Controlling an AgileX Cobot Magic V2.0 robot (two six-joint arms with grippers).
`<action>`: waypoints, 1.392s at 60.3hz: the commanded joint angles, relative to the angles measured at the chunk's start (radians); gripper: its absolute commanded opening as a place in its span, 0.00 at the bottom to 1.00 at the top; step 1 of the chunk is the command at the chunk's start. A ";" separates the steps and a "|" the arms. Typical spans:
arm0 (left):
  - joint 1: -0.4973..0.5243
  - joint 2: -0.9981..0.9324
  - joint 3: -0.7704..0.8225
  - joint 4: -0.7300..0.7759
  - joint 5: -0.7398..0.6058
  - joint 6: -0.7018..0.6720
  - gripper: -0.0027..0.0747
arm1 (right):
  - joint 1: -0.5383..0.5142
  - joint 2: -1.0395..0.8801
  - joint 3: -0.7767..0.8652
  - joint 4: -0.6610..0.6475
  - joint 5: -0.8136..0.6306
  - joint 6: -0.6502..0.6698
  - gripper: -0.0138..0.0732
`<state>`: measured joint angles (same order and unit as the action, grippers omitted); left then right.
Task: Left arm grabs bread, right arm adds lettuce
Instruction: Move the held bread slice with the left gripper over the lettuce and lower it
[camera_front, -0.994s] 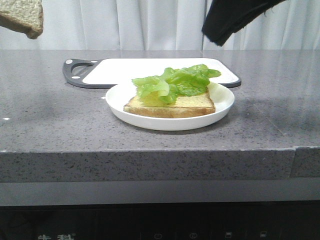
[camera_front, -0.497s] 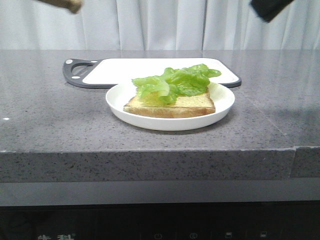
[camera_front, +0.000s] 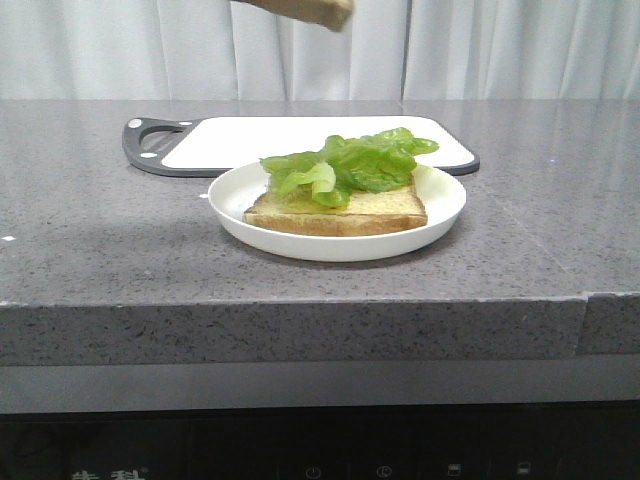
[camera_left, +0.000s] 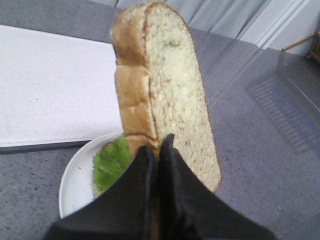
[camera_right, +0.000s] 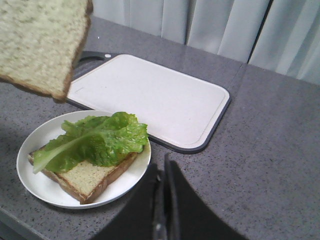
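A round white plate (camera_front: 440, 214) sat on the grey speckled worktop (camera_front: 90, 250). In the plate lay a thin, pale yellow slice (camera_front: 370, 208) with a brown edge. The lettuce (camera_front: 345, 165) lay on top of that slice, bright green, crinkly and folded, with one end hanging over the slice's side. Just behind the plate lay a flat white cutting board (camera_front: 250, 140) with a dark rim and a handle.

The bread (camera_left: 170, 95) was up in the air above the plate, not touching it. It was thick, with a pale speckled face, a brown crust and a rounded end. The left tool (camera_left: 157, 155) had its two black wedge fingers (camera_left: 137, 172) pinched tight on the lower edge of the bread, holding it up on its edge. From the front only a corner of the bread showed, at the top of the view, above the plate.

The right tool (camera_right: 162, 172) was over the worktop near the plate, next to the board. Its fingers were pressed together with nothing between them.

A second before, the bread was far off to the left of the plate, and since then it had moved over until it was above the plate. The right arm had been high up to the right of the plate in the front view, and now it was gone from that view. The plate, slice and lettuce had stayed as they were.
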<state>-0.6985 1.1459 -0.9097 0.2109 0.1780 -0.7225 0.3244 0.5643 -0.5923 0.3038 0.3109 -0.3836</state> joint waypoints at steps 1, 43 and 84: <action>-0.043 0.034 -0.075 0.009 -0.044 0.014 0.01 | -0.009 -0.045 -0.005 0.007 -0.072 0.004 0.09; 0.405 0.365 -0.358 -1.554 0.753 1.270 0.01 | -0.009 -0.073 0.005 0.007 -0.018 0.004 0.09; 0.399 0.542 -0.280 -1.545 0.783 1.280 0.01 | -0.009 -0.073 0.005 0.007 -0.026 0.004 0.09</action>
<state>-0.2935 1.7204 -1.1804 -1.2677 0.9415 0.5519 0.3244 0.4905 -0.5601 0.3038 0.3642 -0.3794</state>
